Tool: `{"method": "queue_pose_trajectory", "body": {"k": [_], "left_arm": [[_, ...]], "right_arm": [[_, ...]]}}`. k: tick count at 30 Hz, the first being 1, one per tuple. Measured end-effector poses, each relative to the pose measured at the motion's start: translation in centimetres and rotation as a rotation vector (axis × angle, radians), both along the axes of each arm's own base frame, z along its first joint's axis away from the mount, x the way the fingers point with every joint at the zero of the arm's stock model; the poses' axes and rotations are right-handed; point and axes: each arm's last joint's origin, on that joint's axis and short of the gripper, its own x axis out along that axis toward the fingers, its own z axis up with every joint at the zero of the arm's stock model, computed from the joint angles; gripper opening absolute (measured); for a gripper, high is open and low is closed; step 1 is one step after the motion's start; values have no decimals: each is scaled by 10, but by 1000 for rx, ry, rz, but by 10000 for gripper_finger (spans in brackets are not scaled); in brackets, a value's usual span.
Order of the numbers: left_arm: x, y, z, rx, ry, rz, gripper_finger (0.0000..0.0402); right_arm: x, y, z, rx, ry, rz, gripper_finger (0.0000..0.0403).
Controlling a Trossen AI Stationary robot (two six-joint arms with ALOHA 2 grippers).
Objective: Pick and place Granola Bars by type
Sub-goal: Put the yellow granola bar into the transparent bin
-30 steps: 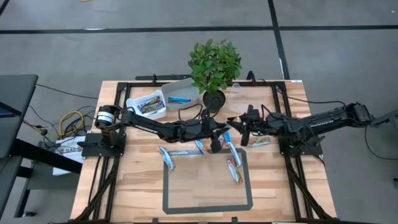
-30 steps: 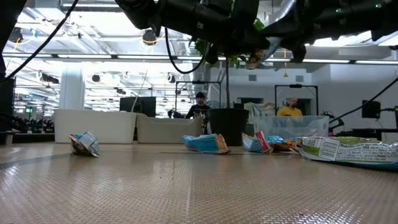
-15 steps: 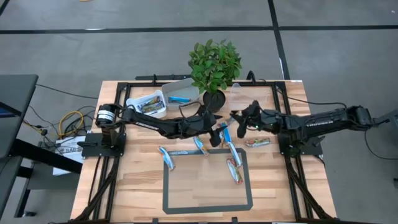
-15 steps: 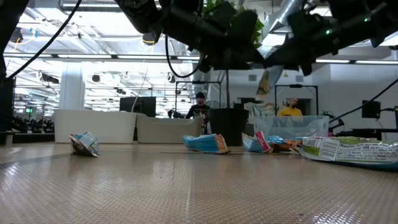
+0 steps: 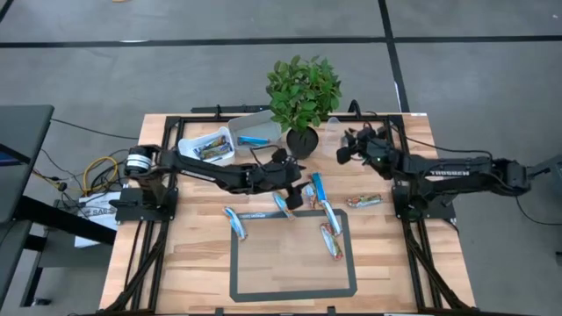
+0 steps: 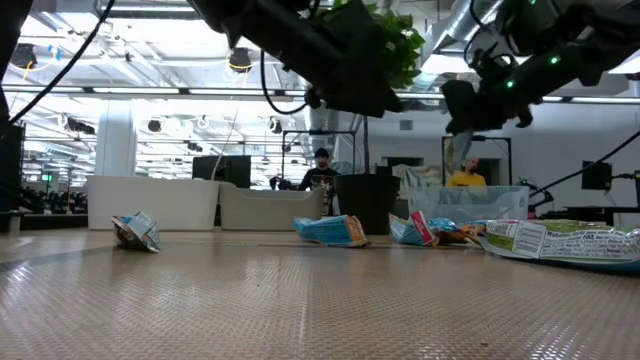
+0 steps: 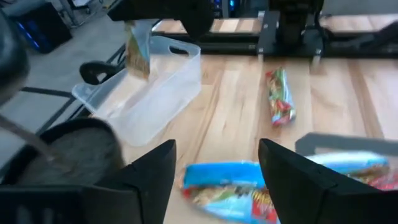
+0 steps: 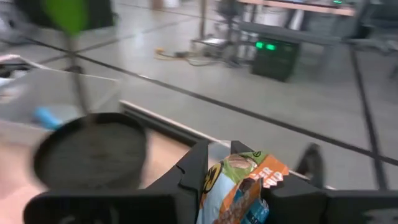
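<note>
My right gripper (image 5: 344, 149) is shut on an orange-and-green granola bar (image 8: 244, 180) at the far right of the table. It stands over a clear tub (image 5: 338, 125) next to the potted plant (image 5: 303, 92). My left gripper (image 5: 294, 190) is open in mid-table, above a blue bar (image 7: 230, 186) that lies flat on the wood. Other blue and red-orange bars (image 5: 329, 228) lie in and around the black tape rectangle (image 5: 294, 294). One white tub (image 5: 208, 147) at the far left holds brown bars, and a second (image 5: 255, 132) holds a blue one. My right gripper pinches the bar between its two fingers, and one end of the wrapper (image 8: 249, 171) sticks out past them. In the left wrist view the bar (image 7: 137, 46) hangs upright below the gripper. It is lifted clear, over the clear tub (image 7: 155, 87).
The plant pot (image 5: 301, 140) stands between the two arms at the far edge. A red-orange bar (image 5: 363, 201) lies near the right arm's base. Black frame rails run along the table's sides. A bar lies inside the tape rectangle, near its right side.
My right gripper has carried the orange-and-green bar from mid-table toward the far edge, up to the clear tub by the plant. The bar now hangs below it. My left gripper has drawn back a little toward the table's left.
</note>
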Motion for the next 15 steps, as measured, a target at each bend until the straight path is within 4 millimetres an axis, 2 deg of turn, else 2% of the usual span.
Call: {"method": "queue_pose_trajectory", "body": {"k": [5, 15], "left_arm": [[-22, 8, 3, 47, 19, -12, 211], [-87, 42, 5, 55, -77, 56, 210]], "right_arm": [[-9, -16, -5, 25, 45, -95, 58], [-22, -29, -20, 157, 104, -163, 65]]}}
